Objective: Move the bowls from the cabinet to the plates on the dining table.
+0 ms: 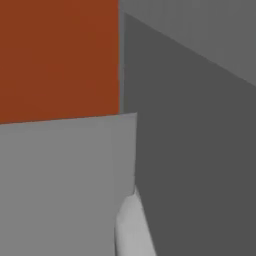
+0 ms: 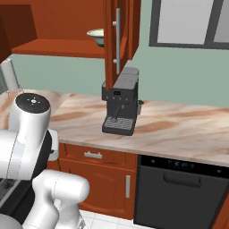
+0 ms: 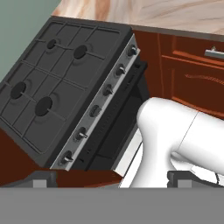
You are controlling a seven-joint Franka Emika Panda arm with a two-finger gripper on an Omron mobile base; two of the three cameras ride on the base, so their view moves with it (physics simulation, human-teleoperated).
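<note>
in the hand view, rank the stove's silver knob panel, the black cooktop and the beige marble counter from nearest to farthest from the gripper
1. Silver knob panel, just ahead of the open gripper.
2. Black four-burner cooktop, behind the panel, to the left.
3. Beige marble counter, at the top edge, beyond the stove.

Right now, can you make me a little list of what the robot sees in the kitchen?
cabinet: open, red-brown, up on the wall
bowl: cream with green band, on the cabinet shelf
coffee machine: black, on the marble counter
stove: black, four burners, row of knobs along its front
dishwasher: black, under the counter
pincer: open, holding nothing
</note>
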